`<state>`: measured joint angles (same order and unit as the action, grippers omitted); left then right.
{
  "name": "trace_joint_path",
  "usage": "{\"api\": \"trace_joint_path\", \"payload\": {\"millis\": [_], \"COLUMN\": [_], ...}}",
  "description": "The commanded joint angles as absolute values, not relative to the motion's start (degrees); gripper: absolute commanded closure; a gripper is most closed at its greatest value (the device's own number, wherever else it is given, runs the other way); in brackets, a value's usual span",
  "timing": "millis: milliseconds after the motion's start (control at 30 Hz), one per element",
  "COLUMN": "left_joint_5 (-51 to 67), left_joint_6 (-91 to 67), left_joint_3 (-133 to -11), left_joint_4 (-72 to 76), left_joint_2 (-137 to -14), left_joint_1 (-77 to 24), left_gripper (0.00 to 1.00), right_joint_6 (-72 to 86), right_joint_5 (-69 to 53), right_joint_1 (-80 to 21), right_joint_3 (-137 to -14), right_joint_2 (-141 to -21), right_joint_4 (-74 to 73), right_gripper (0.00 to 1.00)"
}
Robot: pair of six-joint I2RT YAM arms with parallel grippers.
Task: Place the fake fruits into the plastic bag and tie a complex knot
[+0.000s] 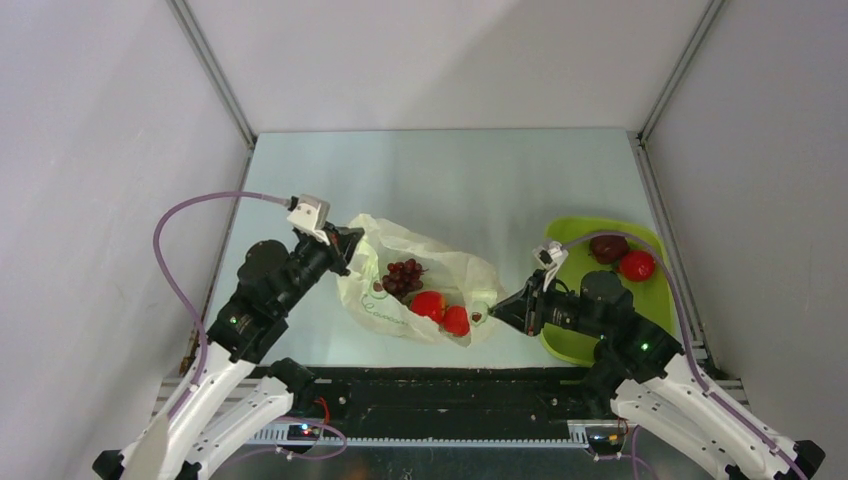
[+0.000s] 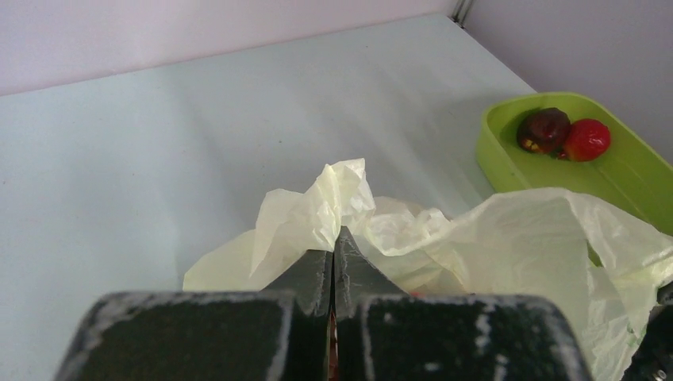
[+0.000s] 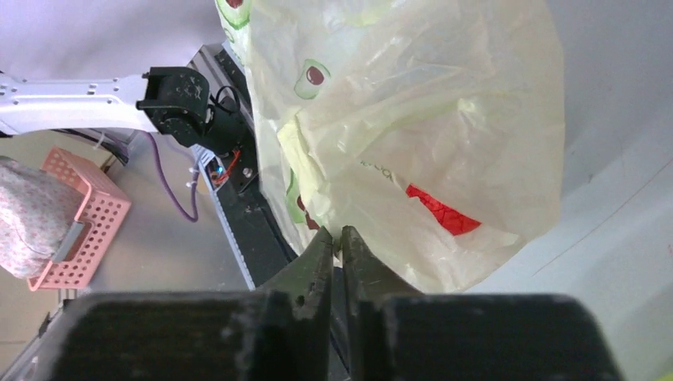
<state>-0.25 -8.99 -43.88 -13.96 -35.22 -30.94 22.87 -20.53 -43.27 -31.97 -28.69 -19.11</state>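
The plastic bag [image 1: 440,275] lies spread open mid-table, pale film with green-and-brown prints. Inside it lie a dark grape cluster [image 1: 403,276] and two red fruits [image 1: 428,304]. My left gripper [image 1: 352,248] is shut on the bag's far-left rim; in the left wrist view the film [image 2: 317,214] bunches at its tips [image 2: 340,235]. My right gripper [image 1: 497,310] is shut on the bag's near-right edge; in the right wrist view the bag [image 3: 413,111] hangs from the tips [image 3: 339,232]. A maroon fruit [image 1: 608,247] and a red fruit [image 1: 637,265] sit in the tray. No knot shows.
The lime-green tray [image 1: 575,340] stands at the right, partly under my right arm; it also shows in the left wrist view [image 2: 508,159]. A pink basket [image 3: 75,226] stands off the table. Grey walls enclose the table.
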Motion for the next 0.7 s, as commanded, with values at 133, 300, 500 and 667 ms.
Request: {"api": "trace_joint_path", "payload": {"millis": [133, 300, 500, 667], "left_joint_5": [3.4, 6.4, 12.5, 15.8], "left_joint_6": [-17.8, -24.0, -27.4, -29.1], "left_joint_3": [-55.0, -70.9, -74.4, -73.0], "left_joint_4": [-19.9, -30.2, -31.9, -29.0], "left_joint_2": [-35.3, -39.2, -45.1, -48.3], "left_joint_1": [-30.6, -30.6, -30.5, -30.2], "left_gripper": [1.00, 1.00, 1.00, 1.00], "right_joint_6": [23.7, 23.3, 23.6, 24.8], "right_joint_5": [-15.2, -9.9, -6.2, -4.8], "right_joint_1": [-43.1, -43.1, -43.2, -43.2], "right_joint_3": [-56.7, -71.0, -72.8, -69.9], "right_joint_2": [-32.0, -35.8, -38.7, -38.0], "right_joint_4": [-19.4, -19.2, -21.1, -22.2], "right_gripper": [1.00, 1.00, 1.00, 1.00]}}
